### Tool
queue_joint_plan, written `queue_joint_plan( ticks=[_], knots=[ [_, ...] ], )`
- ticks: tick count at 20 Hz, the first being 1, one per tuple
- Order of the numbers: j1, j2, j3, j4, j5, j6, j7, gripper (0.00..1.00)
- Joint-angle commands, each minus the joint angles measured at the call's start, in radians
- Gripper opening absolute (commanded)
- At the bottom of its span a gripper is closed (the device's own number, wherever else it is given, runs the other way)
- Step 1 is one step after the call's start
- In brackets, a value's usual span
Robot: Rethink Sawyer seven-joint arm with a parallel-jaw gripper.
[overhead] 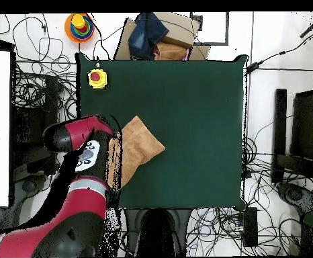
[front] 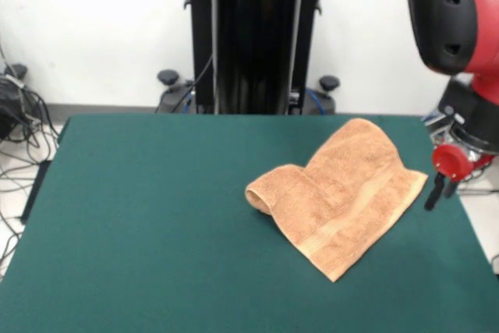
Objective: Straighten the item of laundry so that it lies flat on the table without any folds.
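The item of laundry [front: 343,193] is an orange-tan towel lying on the right part of the green table [front: 156,216]. It is crumpled: its left end is folded over into a rolled hump, and a woven stripe band runs along its near right side. My gripper [front: 433,191] hangs low at the table's right edge, just beside the towel's right corner, and I see nothing held in it. In the overhead view the towel [overhead: 142,148] lies near the table's left edge [overhead: 186,101], with my red arm [overhead: 78,134] reaching up to its left side.
A yellow box with a red button [overhead: 97,78] sits on the table's corner in the overhead view. Cables and boxes lie on the floor around the table. The black pedestal [front: 253,37] stands behind the far edge.
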Motion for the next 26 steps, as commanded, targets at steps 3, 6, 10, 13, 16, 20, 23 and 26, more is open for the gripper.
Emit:
queue_joint_plan(
  ticks=[3,6,10,13,16,20,23,26],
  knots=[
    [-0.077,0.031,0.096,0.118,-0.057,-0.106,0.105,1.0],
    [-0.111,0.032,0.102,0.161,-0.094,-0.142,0.07,1.0],
    [-0.145,0.012,0.12,0.198,-0.13,-0.152,0.045,1.0],
    [-0.169,0.018,0.133,0.2,-0.154,-0.16,0.033,1.0],
    [-0.177,0.038,0.145,0.182,-0.174,-0.169,0.038,1.0],
    [-0.141,0.121,0.141,0.099,-0.172,-0.204,0.096,1.0],
    [-0.083,0.204,0.095,0.005,-0.148,-0.251,0.165,1.0],
    [-0.032,0.279,0.046,-0.087,-0.111,-0.28,0.222,1.0]
  ],
)
